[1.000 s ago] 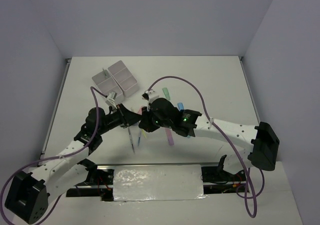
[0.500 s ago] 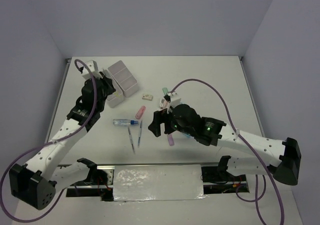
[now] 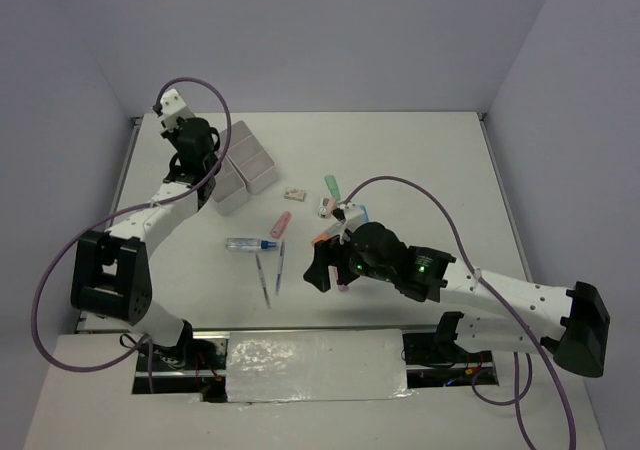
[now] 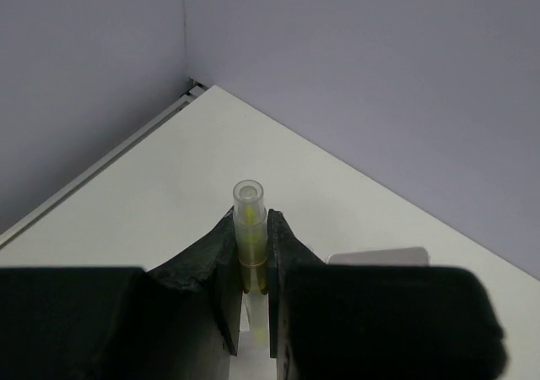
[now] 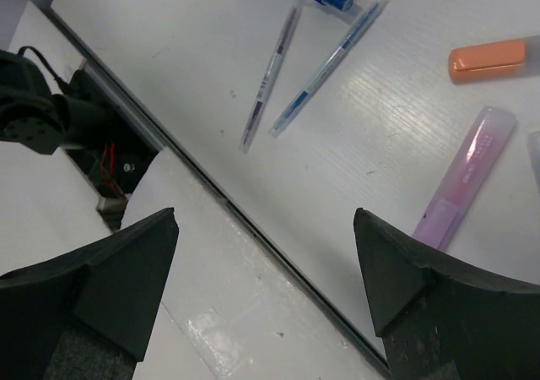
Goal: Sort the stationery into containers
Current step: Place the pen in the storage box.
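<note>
Grasping a yellow highlighter (image 4: 250,221) in the clenched left gripper (image 4: 251,238), just beside the bins (image 3: 256,166) at the far left, and hovering with the right gripper (image 5: 266,219) spread wide above two pens (image 5: 268,80), a purple highlighter (image 5: 464,181) and an orange one (image 5: 489,59) lying on the table (image 5: 396,135).
</note>
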You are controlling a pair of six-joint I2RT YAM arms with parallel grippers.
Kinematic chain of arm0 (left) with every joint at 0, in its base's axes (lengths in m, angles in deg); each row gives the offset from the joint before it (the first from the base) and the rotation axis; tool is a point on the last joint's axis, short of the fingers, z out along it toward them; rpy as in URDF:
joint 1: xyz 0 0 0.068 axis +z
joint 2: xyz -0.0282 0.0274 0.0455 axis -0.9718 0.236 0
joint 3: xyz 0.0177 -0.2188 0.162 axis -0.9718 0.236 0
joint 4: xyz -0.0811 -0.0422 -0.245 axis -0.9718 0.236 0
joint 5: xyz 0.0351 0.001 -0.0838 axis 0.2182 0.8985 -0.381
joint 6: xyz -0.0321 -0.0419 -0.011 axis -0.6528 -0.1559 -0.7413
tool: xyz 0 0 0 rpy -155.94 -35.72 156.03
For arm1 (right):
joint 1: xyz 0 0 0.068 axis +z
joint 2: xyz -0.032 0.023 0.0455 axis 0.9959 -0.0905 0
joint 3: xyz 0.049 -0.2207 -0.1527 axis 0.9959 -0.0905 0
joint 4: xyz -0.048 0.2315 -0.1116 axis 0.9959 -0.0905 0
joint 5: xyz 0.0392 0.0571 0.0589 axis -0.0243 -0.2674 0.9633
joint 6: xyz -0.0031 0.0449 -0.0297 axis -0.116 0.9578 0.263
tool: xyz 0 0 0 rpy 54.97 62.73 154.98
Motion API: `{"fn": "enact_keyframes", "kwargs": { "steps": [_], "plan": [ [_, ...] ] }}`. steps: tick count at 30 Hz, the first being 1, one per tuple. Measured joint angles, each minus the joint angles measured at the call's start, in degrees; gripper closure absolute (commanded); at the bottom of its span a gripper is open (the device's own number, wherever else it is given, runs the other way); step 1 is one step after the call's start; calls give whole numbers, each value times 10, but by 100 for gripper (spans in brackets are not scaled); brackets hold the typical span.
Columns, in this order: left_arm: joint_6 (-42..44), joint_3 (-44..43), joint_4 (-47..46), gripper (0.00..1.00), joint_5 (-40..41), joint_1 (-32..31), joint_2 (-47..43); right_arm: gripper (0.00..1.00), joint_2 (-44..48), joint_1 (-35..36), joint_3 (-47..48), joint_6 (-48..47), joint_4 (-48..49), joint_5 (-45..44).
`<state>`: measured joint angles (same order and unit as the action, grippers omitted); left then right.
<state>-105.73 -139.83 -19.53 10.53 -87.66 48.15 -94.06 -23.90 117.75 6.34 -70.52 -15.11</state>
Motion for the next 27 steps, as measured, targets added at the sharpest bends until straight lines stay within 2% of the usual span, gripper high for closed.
{"fn": "enact_keyframes", "kwargs": {
  "steps": [11,14,18,19,21,22,25,27],
  "plan": [
    [70,-42,-80,85,1,4,97,8,24,-2,-6,-6,17,52],
    [69,-45,-83,76,1,4,119,8,32,-2,-5,-9,17,57],
    [60,-43,-84,49,1,5,143,7,43,-2,-4,-15,16,58],
    [55,-42,-83,36,0,6,146,7,45,-2,-4,-16,16,58],
    [48,-39,-83,24,1,6,150,7,49,-2,-4,-19,16,58],
    [42,-38,-83,14,2,6,150,6,50,-2,-4,-19,16,57],
    [26,-35,-75,1,10,6,144,6,50,-2,-4,-21,15,56],
    [8,-35,-37,1,20,6,129,6,45,-2,-4,-22,16,53]
  ]
}}
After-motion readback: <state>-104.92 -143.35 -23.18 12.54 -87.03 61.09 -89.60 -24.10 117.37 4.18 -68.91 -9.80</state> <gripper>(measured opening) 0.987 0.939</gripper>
